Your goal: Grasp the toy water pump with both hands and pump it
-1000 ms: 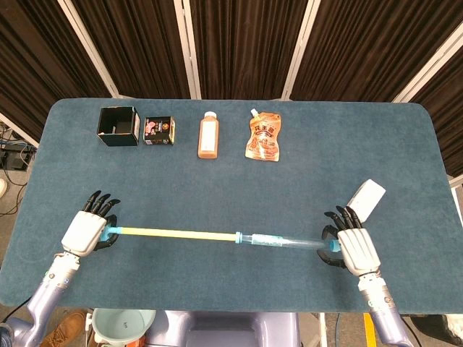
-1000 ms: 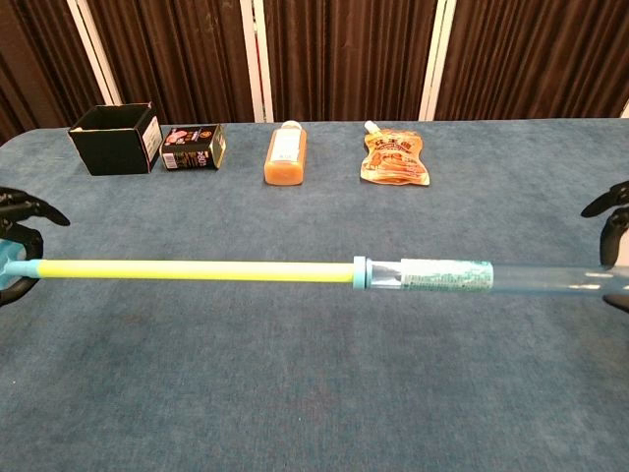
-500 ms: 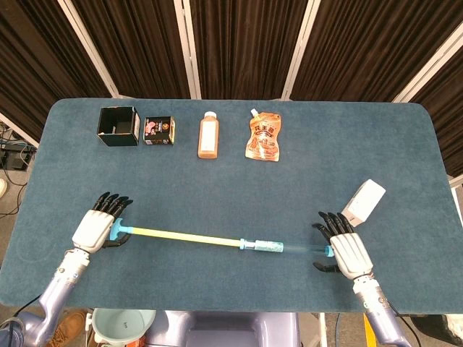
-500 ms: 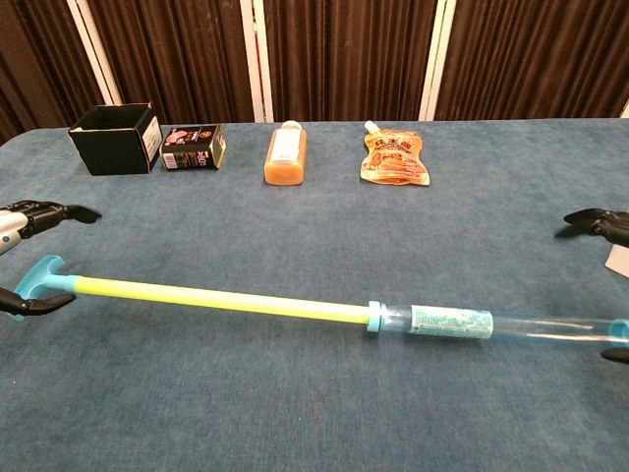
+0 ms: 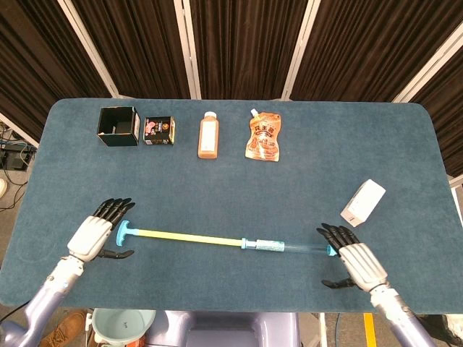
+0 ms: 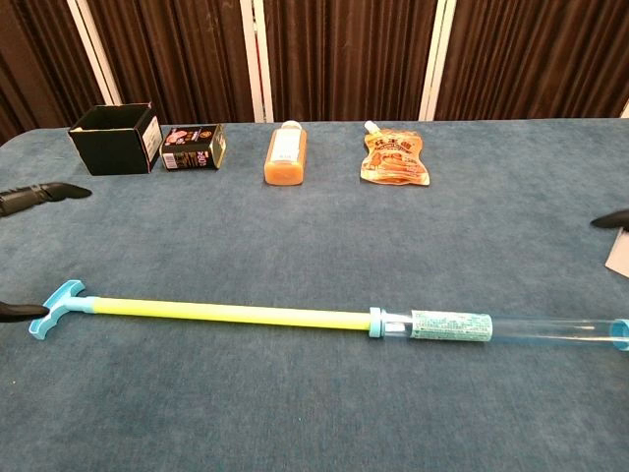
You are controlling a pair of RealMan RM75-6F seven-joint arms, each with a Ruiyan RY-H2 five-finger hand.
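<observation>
The toy water pump [image 5: 217,241] lies flat on the blue table, stretched out: a cyan T-handle [image 5: 123,233] at the left, a long yellow rod [image 6: 226,314], and a clear tube [image 6: 511,328] with a cyan end at the right. My left hand [image 5: 92,237] sits just left of the T-handle, fingers spread, holding nothing. My right hand [image 5: 356,261] is at the tube's right end, fingers apart, also holding nothing. In the chest view only fingertips [image 6: 44,193] of the left hand show at the left edge.
Along the far side stand a black open box [image 5: 118,126], a small dark carton [image 5: 159,131], an orange-brown bottle [image 5: 208,135] lying flat and an orange pouch [image 5: 265,136]. A white box [image 5: 363,202] lies near my right hand.
Both hands have let go of the pump and stayed by its ends with fingers spread. The pump has dropped from above the table to lie flat on it.
</observation>
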